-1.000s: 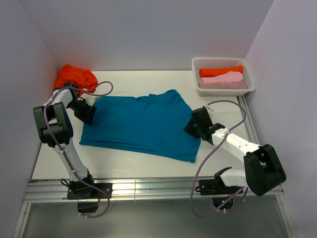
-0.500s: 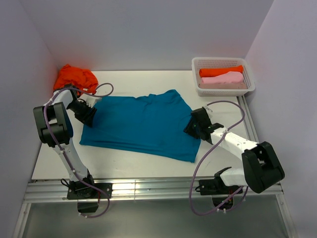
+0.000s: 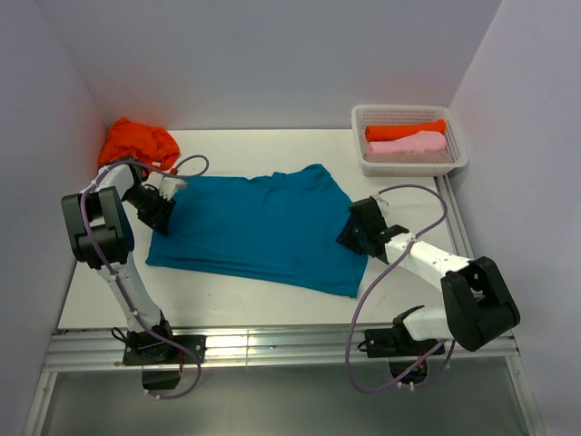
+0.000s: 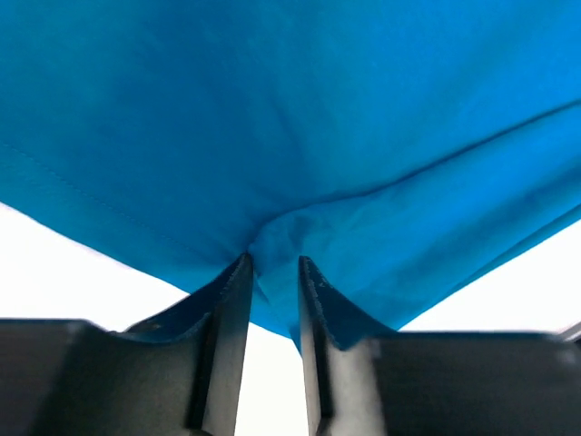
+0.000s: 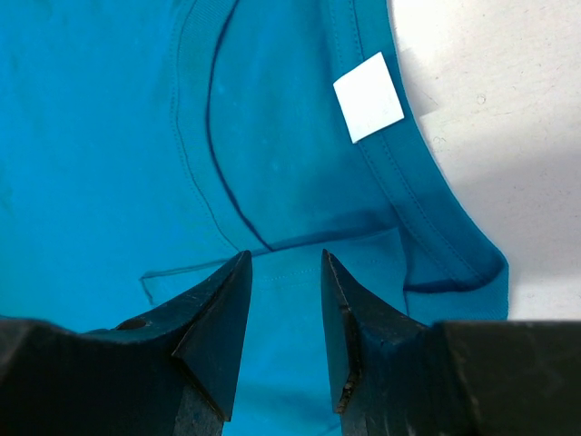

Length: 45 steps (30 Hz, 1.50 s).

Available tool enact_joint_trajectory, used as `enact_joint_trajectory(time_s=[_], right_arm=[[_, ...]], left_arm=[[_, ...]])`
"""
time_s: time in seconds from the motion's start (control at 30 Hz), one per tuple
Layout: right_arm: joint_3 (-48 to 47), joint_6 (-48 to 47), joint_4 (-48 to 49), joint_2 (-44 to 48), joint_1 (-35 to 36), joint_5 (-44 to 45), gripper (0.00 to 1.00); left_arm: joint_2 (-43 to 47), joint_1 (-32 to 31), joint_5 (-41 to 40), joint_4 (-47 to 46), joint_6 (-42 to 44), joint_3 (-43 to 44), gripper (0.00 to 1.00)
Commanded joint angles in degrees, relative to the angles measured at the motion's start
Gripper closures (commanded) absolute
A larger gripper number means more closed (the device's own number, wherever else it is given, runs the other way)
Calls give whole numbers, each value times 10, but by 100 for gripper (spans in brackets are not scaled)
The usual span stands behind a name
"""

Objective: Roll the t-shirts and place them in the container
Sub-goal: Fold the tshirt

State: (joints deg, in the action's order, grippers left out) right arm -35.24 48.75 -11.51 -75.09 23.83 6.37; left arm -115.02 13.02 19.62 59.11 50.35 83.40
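A teal-blue t-shirt (image 3: 259, 227) lies spread flat in the middle of the white table. My left gripper (image 3: 162, 213) is at its left edge; in the left wrist view the gripper (image 4: 275, 263) is closing on a bunched fold of the teal fabric (image 4: 290, 118). My right gripper (image 3: 349, 232) is at the shirt's right edge by the collar. In the right wrist view it (image 5: 286, 259) stands open, its tips on the teal cloth (image 5: 109, 163) near a white label (image 5: 369, 96). A crumpled orange-red t-shirt (image 3: 136, 143) lies at the back left.
A white mesh basket (image 3: 363, 118) at the back right holds a rolled orange shirt (image 3: 404, 130) and a rolled pale pink shirt (image 3: 408, 143). White walls close in the table on the left, back and right. A metal rail runs along the near edge (image 3: 272, 345).
My left gripper has shifted slightly toward the near side at the shirt's left edge. The right gripper has barely moved.
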Motion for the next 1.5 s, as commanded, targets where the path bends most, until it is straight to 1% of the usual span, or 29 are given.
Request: enact_joint_trajectory(time_s=[0.0, 0.07, 0.1, 0.13, 0.17, 0.23, 0.4, 0.63, 0.8, 1.07, 1.2, 1.47], right_arm=[[2, -1, 16, -1, -5, 3, 57], [1, -1, 15, 0, -5, 4, 57], [1, -2, 13, 1, -5, 5, 57], [1, -2, 13, 1, -5, 6, 57], [1, -2, 12, 2, -6, 6, 57], [1, -2, 11, 3, -6, 6, 57], [4, -1, 10, 6, -9, 7, 57], [0, -5, 8, 6, -11, 8, 56], [-20, -15, 4, -6, -11, 2, 56], [-54, -30, -4, -39, -5, -7, 56], [-76, -32, -33, -56, 0, 15, 55], [-73, -29, -79, -53, 1, 52, 55]], left_arm=[[0, -4, 19, 24, 16, 20, 72], [-1, -3, 21, 28, 19, 23, 77], [0, -3, 23, 32, 19, 25, 84], [-1, -4, 26, 34, 21, 26, 87], [-1, -4, 27, 40, 21, 29, 94], [0, -4, 31, 43, 22, 33, 100], [17, -3, 37, 42, 19, 35, 100], [41, -2, 28, 9, -22, 41, 100], [49, 9, 24, -5, -56, 52, 100], [61, 19, 6, -24, -80, 50, 100], [63, 24, 1, -30, -91, 53, 100], [61, 25, 12, -19, -91, 55, 100]])
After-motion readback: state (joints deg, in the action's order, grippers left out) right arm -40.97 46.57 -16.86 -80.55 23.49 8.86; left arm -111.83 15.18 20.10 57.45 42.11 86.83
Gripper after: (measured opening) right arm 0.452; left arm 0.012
